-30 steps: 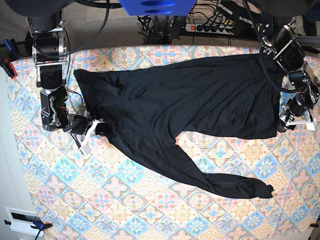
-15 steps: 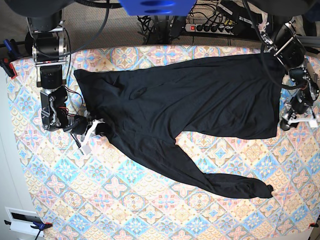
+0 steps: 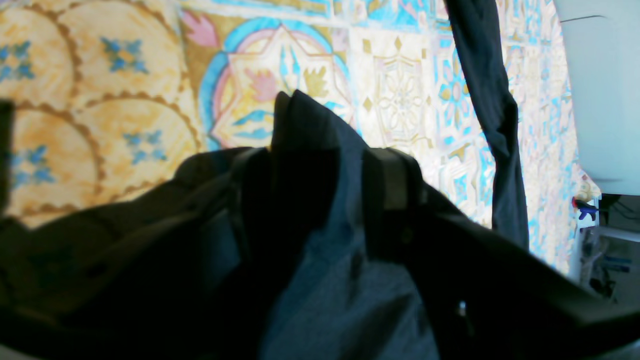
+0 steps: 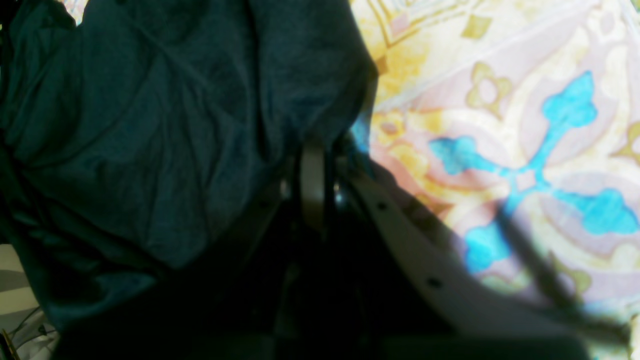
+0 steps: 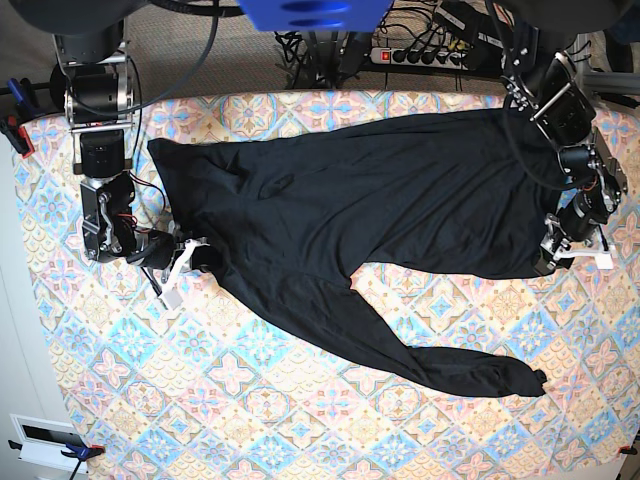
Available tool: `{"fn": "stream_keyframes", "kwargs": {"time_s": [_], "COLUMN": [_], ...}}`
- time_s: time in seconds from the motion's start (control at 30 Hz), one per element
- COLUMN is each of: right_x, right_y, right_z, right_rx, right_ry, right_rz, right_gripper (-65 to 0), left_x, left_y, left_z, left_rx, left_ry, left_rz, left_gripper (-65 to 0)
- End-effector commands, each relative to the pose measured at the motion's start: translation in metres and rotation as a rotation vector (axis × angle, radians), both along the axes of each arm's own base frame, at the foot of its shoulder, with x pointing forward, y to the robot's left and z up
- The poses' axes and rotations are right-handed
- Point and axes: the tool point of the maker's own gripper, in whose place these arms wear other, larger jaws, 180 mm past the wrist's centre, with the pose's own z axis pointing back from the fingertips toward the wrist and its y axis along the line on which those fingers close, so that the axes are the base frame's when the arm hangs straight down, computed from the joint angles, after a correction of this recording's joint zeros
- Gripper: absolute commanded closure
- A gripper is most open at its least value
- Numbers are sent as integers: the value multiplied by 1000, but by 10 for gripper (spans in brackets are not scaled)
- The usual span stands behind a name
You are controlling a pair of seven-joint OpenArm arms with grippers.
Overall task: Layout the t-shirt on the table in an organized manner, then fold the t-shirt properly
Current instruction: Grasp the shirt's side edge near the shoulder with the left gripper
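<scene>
1. There is one t-shirt (image 5: pixel 380 200), black and plain, lying spread across the far half of the tabletop (image 5: pixel 250 400). Its body runs from the left side to the right side in the base view.
2. One long sleeve (image 5: pixel 420 345) shows clearly. It goes from the middle of the garment toward the near right corner and ends on the patterned cloth, apart from the tabletop edge.
3. There are two arms, one at each short side of the garment.
4. The right fingers (image 5: pixel 190 258) are clenched on the t-shirt at its near left edge. In the right wrist view the dark fabric (image 4: pixel 150 125) is bunched at the dark fingertips (image 4: pixel 312 185).
5. The left fingers (image 5: pixel 560 250) sit at the right edge of the t-shirt. In the left wrist view a peak of black fabric (image 3: pixel 305 130) stands up between the two dark fingers (image 3: pixel 390 180), but they are not yet grasping the t-shirt there.
6. The far edge of the garment lies close to the far edge of the tabletop. The left edge lies near the right arm.
7. The near half of the tabletop shows much bare patterned cloth, mostly at the near left. A smaller bare band is also at the right, beyond the left fingers.
8. One white power strip (image 5: pixel 425 55) with cables lies at the near left corner of the tabletop.
</scene>
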Motion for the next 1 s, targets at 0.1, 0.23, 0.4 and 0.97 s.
{"fn": "stream_keyframes", "kwargs": {"time_s": [0.1, 0.23, 0.4, 0.97], "right_x": [-5, -5, -4, 6], "right_y": [-7, -7, -7, -2], "right_z": [-3, -3, -3, 13], "right_rx": [-47, -47, -47, -46], "right_ry": [29, 29, 28, -32], "right_rz": [29, 29, 28, 46], "right_gripper": [0, 0, 0, 0], "left_x": [-4, -7, -6, -12], "left_y": [-8, -5, -4, 35], "left_z": [-6, -8, -7, 48], "left_rx": [-9, 14, 22, 244], "left_ry": [51, 70, 68, -29], "left_rz": [-39, -45, -46, -62], "left_gripper": [-132, 0, 0, 0]}}
